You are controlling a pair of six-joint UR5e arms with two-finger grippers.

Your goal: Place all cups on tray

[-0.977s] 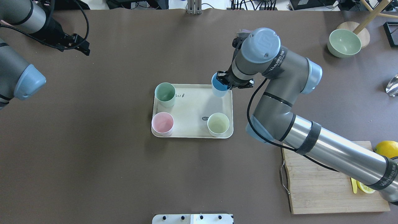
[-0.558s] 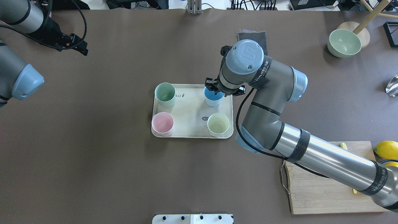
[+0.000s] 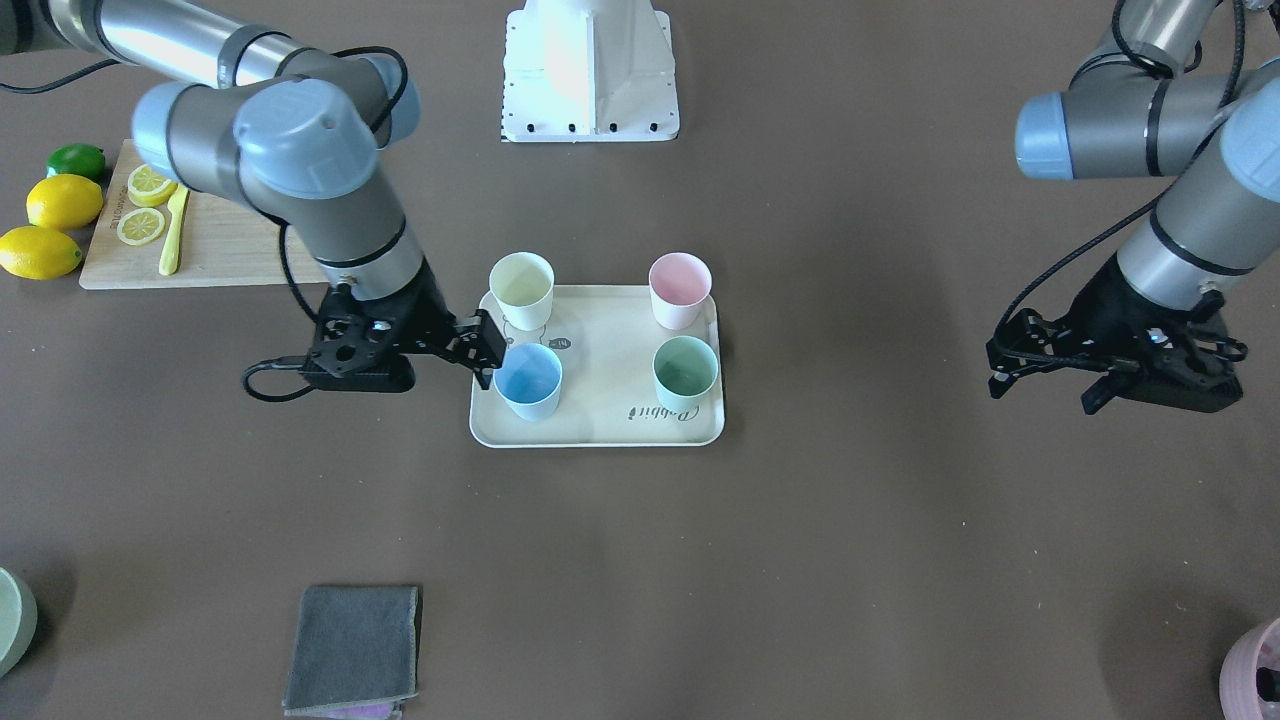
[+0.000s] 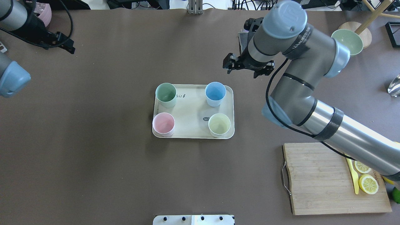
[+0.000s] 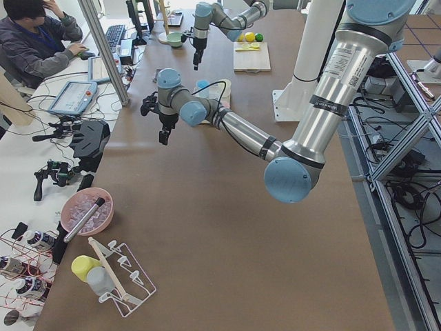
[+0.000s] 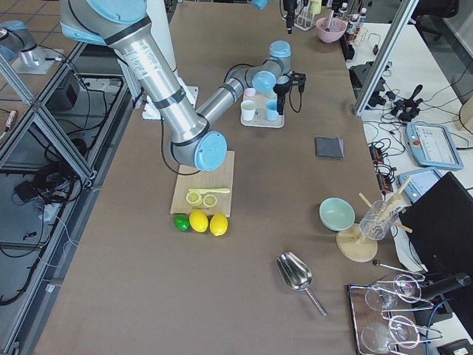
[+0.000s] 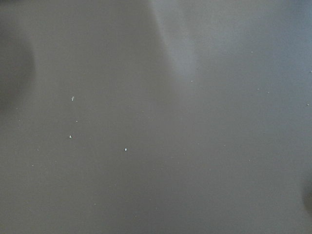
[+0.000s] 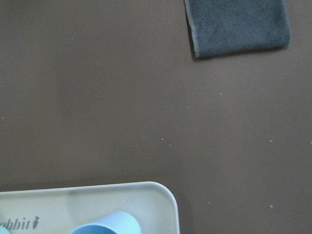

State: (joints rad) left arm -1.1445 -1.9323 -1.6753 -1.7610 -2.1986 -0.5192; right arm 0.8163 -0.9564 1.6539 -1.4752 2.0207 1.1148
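Cups [image 4: 215, 93] sit on the tray [image 4: 190, 109] on the brown table [image 4: 93, 156] (cluttered workbench [image 5: 24, 176] alongside), left pincer [image 3: 995, 370] and right pincer [image 3: 489, 352] spread.

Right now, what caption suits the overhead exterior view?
Green cup, blue cup, pink cup and yellow cup stand on the tray; right gripper hovers empty beyond its far edge.

1 tray [image 4: 190, 109] w/ 1 yellow cup [image 4: 219, 124], 1 pink cup [image 4: 163, 123], 1 green cup [image 4: 166, 93] & 1 blue cup [image 4: 215, 92], so 4 in all. Off to the side: 1 wooden board [image 4: 315, 178] w/ 2 lemon slices [image 4: 368, 184] & 1 yellow knife [image 4: 352, 175], plus 2 whole lemons [image 3: 64, 201] & 1 lime [image 3: 76, 158] next to it. Misc: 1 grey cloth [image 3: 352, 648], 1 green bowl [image 6: 338, 214], 1 pink pot [image 3: 1245, 670], 1 metal scoop [image 6: 295, 274], 1 person [image 5: 34, 41] at a desk.
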